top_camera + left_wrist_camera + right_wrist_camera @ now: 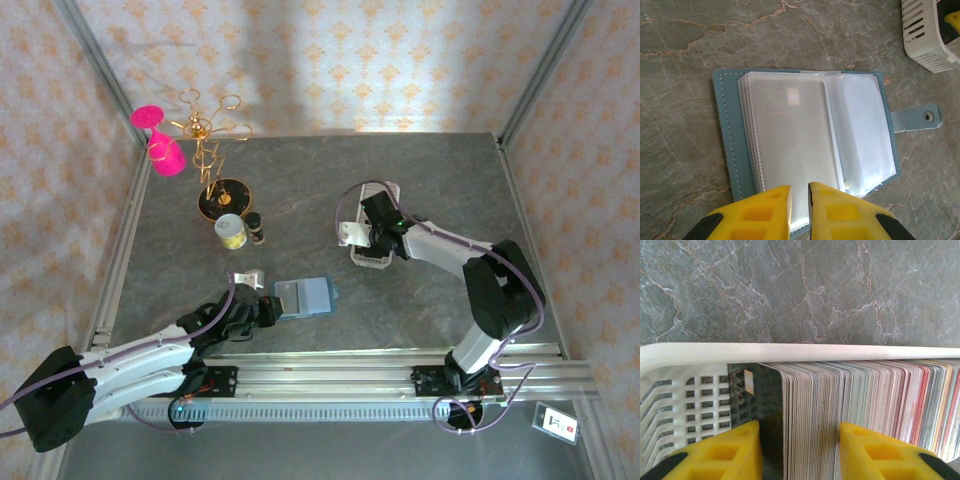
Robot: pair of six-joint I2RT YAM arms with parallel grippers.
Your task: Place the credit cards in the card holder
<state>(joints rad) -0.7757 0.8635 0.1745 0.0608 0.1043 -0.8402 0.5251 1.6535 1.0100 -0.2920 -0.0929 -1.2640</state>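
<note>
Grey marbled desk [430, 170], papered walls behind.

Top view: left claw [274, 304] at the teal card holder [312, 297]; right claw [379, 243] down in the white tray [368, 263].

Left wrist: the holder lies open, and the claw is nearly closed just above the near edge of its clear sleeves [785, 135].

Right wrist: the tray holds the credit cards [860, 405] on edge (a packed row). The claw is partly open astride the row's end, gripping nothing.

1. The whole table [300, 170] is taken in from high behind the arm bases, facing down.
2. The card holder [805, 135] is viewed closely from the left wrist, past the left gripper [800, 192].
3. The credit cards [865, 400] are viewed very closely from the right wrist, over the right gripper [800, 427].
4. The white tray [925, 40] is shared by all three views.
</note>
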